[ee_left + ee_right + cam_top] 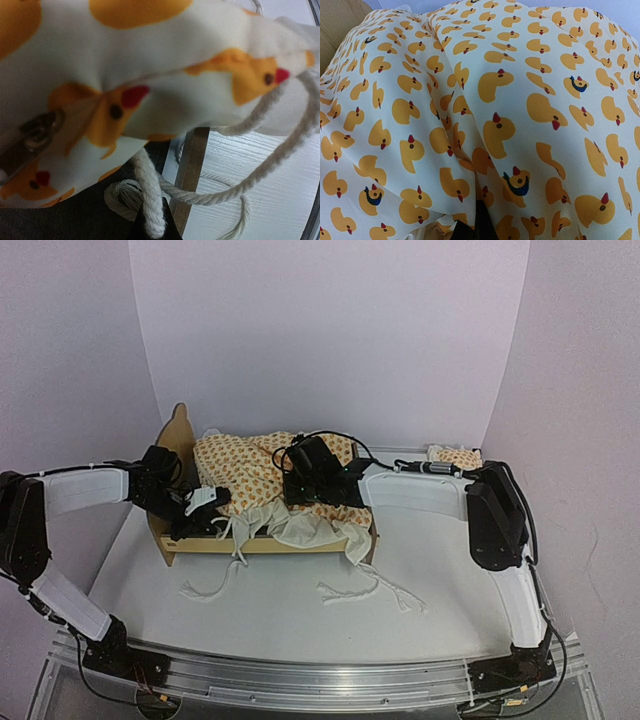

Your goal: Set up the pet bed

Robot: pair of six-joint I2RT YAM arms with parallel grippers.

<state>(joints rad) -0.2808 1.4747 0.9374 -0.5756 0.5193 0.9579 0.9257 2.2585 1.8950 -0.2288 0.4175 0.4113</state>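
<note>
Finds the pet bed (203, 545) mid-table, headboard (180, 435) at its left end, long near rail turned toward the arm bases. Across the pet bed, the mattress cushion (245, 472), humped and rumpled instead of flat. White ruffle (300, 530) spilling over the bed's near rail, cords (372, 590) trailing onto the table (450, 570) just in front of the bed. Well beyond the bed's foot end, a small matching pillow (457, 455), not yet in place.

Works at the bed's near left corner with the left gripper (205, 502), right against the cushion's edge, probably to draw that corner toward the headboard and seat it inside the frame. Through the left wrist view, only cushion cloth close to the lens, looped cord, a strip of plywood and dark base fabric below. These jaws are shut, perhaps on a thin fold of cloth.

Bears on the cushion above the bed's middle with the right gripper (300, 478), likely pinning or smoothing the hump while the corner gets pulled. Through the right wrist view, nothing but duck-print fabric and a dark sliver of tool. These jaws are shut too, perhaps on a thin fold of cloth.

Judges the setup partway: cushion on the bed, not yet laid flat within the rails.
</note>
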